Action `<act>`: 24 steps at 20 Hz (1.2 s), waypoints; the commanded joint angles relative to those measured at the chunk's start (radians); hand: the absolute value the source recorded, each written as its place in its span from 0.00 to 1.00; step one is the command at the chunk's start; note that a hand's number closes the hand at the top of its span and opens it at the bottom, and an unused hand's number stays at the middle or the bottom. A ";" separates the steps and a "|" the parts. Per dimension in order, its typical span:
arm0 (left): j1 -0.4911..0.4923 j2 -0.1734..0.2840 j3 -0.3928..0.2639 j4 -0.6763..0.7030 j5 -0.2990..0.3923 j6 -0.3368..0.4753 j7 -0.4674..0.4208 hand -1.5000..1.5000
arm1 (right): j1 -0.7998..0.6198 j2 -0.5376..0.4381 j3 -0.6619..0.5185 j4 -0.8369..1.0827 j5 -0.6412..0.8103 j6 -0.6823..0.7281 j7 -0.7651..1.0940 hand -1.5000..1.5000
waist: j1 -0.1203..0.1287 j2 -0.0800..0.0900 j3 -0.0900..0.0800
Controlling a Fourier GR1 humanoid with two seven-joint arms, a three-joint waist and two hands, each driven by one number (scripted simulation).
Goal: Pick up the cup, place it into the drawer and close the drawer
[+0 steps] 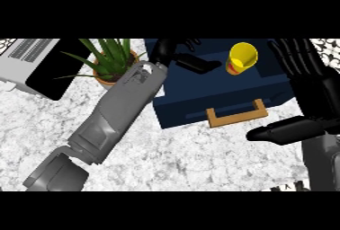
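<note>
Nearest, along the lower edge of the white marbled counter [192, 157], the two grey forearms come in. The left forearm [113, 117] slants up from the lower left corner toward the far middle of the counter. At the right edge the right hand [309, 90] lies over the right side of the dark blue drawer [199, 96], fingers [287, 51] spread and nearly straight, reaching toward the far edge, thumb [282, 131] stretched out to the left just in front of the drawer's near right corner. It grips nothing; whether the palm touches the drawer cannot be told.

The drawer's wooden handle [237, 114] sits on its near face, between the two arms. Inside the drawer, toward its far right, stands the yellow cup [242, 57] with a red band, apart from the right fingers.

Farther on, the left hand [179, 54] hangs over the drawer's far left part, fingers partly bent, holding nothing that shows; it seems to rest on the drawer's rim, though black on dark blue is hard to read.

At the far left edge stand a potted plant [109, 60] and a grey appliance [33, 63].
</note>
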 commanded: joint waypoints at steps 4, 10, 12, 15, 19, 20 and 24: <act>0.033 0.000 0.015 -0.031 0.139 0.014 -0.103 0.00 | -0.025 0.014 0.063 0.000 -0.121 0.121 0.028 0.00 | -0.029 0.006 -0.002; 0.009 0.000 0.051 -0.082 0.262 -0.020 -0.208 0.00 | -0.021 -0.002 0.189 0.010 -0.207 0.292 0.063 1.00 | -0.004 0.000 -0.002; 0.008 0.000 0.056 -0.081 0.295 0.002 -0.230 0.00 | -0.005 -0.047 0.229 0.001 -0.167 0.333 0.092 1.00 | 0.019 -0.012 -0.003; 0.005 0.000 0.066 -0.072 0.313 0.020 -0.272 0.00 | 0.001 -0.170 0.256 0.002 -0.103 0.428 0.136 1.00 | 0.049 -0.018 -0.003; 0.002 0.000 0.076 -0.024 0.340 0.028 -0.289 0.00 | 0.069 -0.211 0.283 -0.031 0.034 0.407 0.151 0.00 | 0.089 -0.026 -0.002; 0.005 0.000 0.051 -0.044 0.350 0.061 -0.274 0.00 | 0.060 -0.174 0.323 -0.037 0.160 0.346 0.122 0.00 | 0.103 -0.032 -0.001; 0.026 0.000 0.070 -0.045 0.379 0.037 -0.308 0.00 | 0.117 -0.195 0.366 0.015 0.361 0.283 0.039 0.00 | 0.142 -0.034 -0.001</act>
